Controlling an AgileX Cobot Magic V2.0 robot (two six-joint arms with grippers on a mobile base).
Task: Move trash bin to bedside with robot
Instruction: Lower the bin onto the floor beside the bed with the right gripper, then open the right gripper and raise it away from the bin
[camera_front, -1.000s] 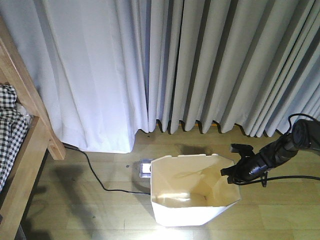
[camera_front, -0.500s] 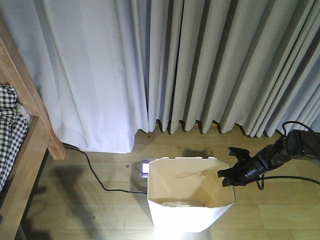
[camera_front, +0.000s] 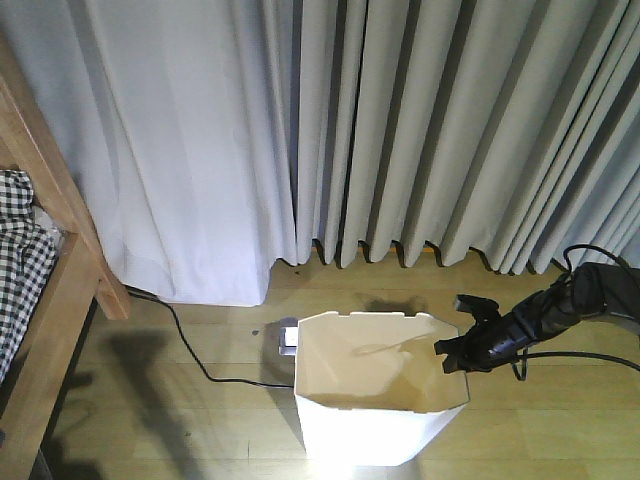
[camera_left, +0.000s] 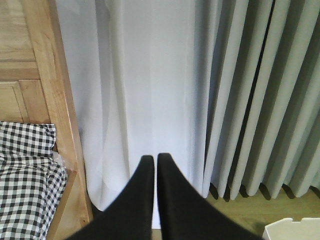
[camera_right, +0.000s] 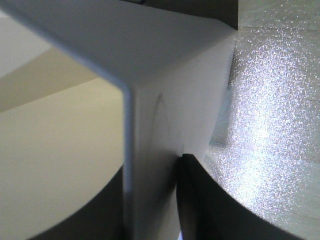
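White plastic, the trash bin (camera_front: 372, 400) stands on the floor by the curtain, well right of the bed frame (camera_front: 45, 300). The right gripper (camera_front: 458, 352) pinches its thin rim; the left gripper (camera_left: 151, 167) is clenched on nothing. Drag the bin left slowly and low, since the wall may flex.

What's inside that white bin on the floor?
Nothing that shows: the trash bin has bare cream inner walls. Its bottom is hidden by the near wall, so something small could lie there. The right hand grips its rim.
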